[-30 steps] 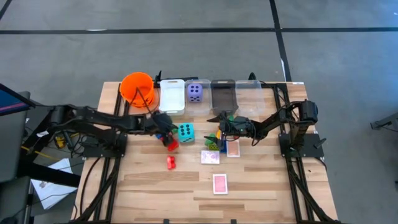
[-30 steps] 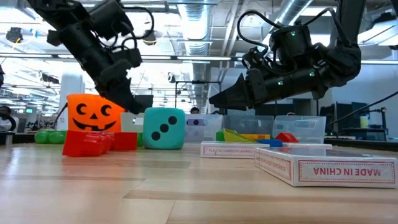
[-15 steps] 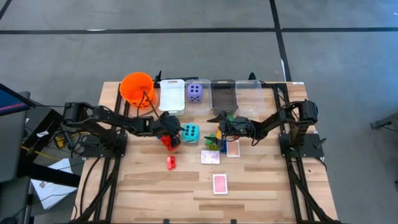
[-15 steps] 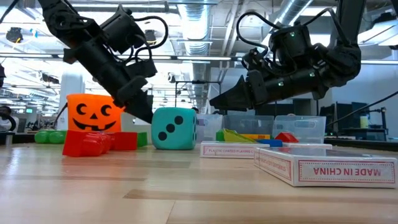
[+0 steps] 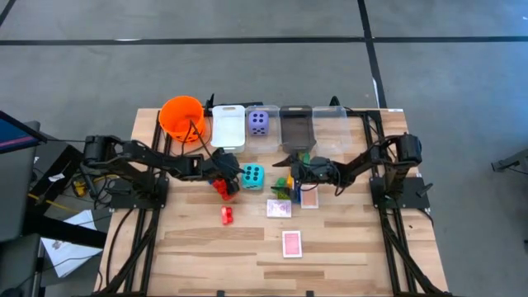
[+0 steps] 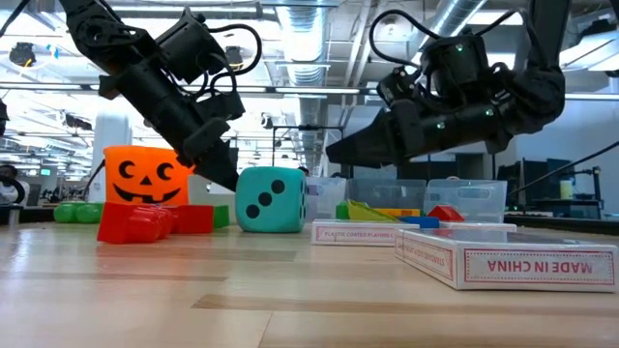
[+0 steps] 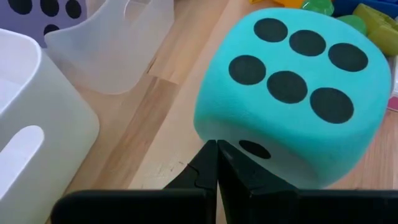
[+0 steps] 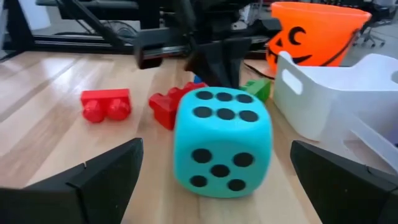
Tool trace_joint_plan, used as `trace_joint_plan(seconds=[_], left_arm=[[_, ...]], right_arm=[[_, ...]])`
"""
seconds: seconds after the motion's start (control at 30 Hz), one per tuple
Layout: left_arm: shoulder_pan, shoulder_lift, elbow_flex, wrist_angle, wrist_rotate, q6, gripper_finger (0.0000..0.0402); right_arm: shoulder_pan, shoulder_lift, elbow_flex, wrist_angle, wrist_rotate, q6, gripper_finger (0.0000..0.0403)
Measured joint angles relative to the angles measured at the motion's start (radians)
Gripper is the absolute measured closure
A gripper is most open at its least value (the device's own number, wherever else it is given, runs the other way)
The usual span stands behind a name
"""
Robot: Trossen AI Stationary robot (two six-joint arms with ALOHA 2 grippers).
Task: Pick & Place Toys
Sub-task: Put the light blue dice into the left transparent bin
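Near the bench's middle, toward its far edge, we see the teal die (image 5: 248,175); our left gripper (image 7: 217,163), fingers pressed together, touches it, while our right gripper (image 5: 289,173) gapes wide beside it

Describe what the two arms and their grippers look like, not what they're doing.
Both arms are black, jointed and trailed by looping black cables. The left gripper and right gripper each end in two dark, tapering wedge-shaped fingers. Small green indicator lights dot the right arm's wrist housing.

Two black jointed arms, looping black cables, each with tapered dark pincer fingers (image 8: 99,177).
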Motion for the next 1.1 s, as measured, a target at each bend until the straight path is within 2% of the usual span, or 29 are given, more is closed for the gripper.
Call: trace_joint_plan(seconds=[0.3, 0.53, 0.83, 1.1], left_arm=[[0.0, 0.0, 0.0, 0.043, 0.0, 0.001, 0.0402], [0.0, 0.0, 0.0, 0.087, 0.028, 0.001, 0.0402], [0.0, 0.0, 0.0, 0.087, 0.029, 0.001, 0.0401], [0.0, 0.0, 0.0, 0.089, 0.029, -0.002, 0.0402]], right_arm=[[-0.003, 0.0, 0.029, -0.021, 0.004, 0.078, 0.0003], [-0.002, 0.0, 0.087, -0.146, 0.006, 0.083, 0.0003], [0.025, 0.0, 0.139, -0.25, 0.105, 0.098, 0.0003], [0.032, 0.0, 0.179, -0.314, 0.118, 0.151, 0.0003]])
